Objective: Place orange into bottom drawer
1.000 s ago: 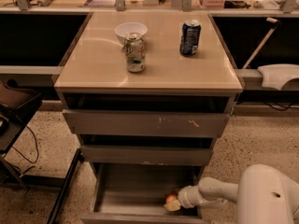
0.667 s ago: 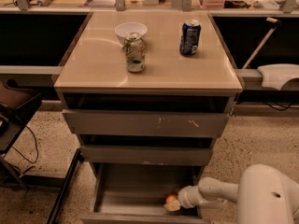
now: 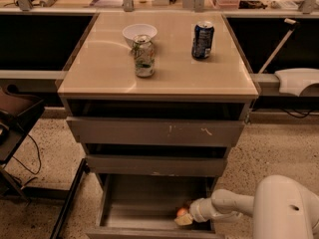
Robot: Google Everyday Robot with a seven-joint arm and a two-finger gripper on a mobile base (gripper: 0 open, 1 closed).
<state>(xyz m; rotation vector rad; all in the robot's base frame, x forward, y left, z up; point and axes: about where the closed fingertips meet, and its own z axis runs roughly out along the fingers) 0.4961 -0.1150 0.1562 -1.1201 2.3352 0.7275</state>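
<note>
The bottom drawer (image 3: 144, 195) is pulled open at the foot of the cabinet, a wide shallow grey-brown tray. The orange (image 3: 182, 212) lies low inside it at the front right corner, only its top showing. My gripper (image 3: 183, 219) reaches into the drawer from the right on the white arm (image 3: 224, 205) and sits right at the orange. Its pale fingertips touch or nearly touch the fruit.
On the cabinet top (image 3: 99, 78) stand a white bowl (image 3: 139, 33), a green-and-silver can (image 3: 143, 56) and a blue can (image 3: 202, 40). The two scuffed upper drawers (image 3: 155, 132) stand slightly open. A dark chair stands at left (image 3: 15, 118). Speckled floor lies on both sides.
</note>
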